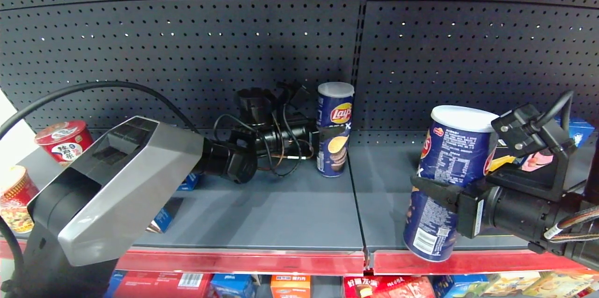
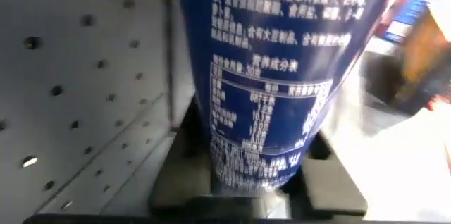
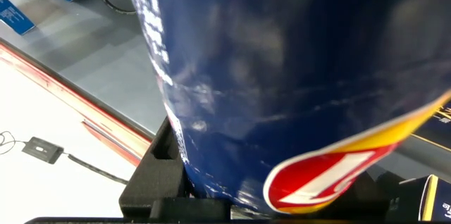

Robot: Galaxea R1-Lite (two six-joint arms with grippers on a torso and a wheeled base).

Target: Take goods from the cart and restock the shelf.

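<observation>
Two blue chips cans with white lids are in view. One can [image 1: 334, 129] stands upright at the back of the grey shelf [image 1: 262, 214], close to the pegboard. My left gripper [image 1: 322, 141] reaches in from the left and is closing on it; the left wrist view has this can [image 2: 271, 76] between the dark fingers [image 2: 176, 189]. The second can [image 1: 444, 181] hangs tilted over the shelf's front right edge, with my right gripper [image 1: 437, 192] shut on its middle. In the right wrist view that can [image 3: 296, 76] sits against a black finger [image 3: 151, 178].
Red cup noodles [image 1: 63, 141] and another cup [image 1: 14, 197] stand at the shelf's left end. Blue packets [image 1: 161, 218] lie under my left arm. A blue box [image 1: 578, 129] sits at the back right. A red price strip [image 1: 243, 260] lines the front edge, with boxed goods [image 1: 290, 286] below.
</observation>
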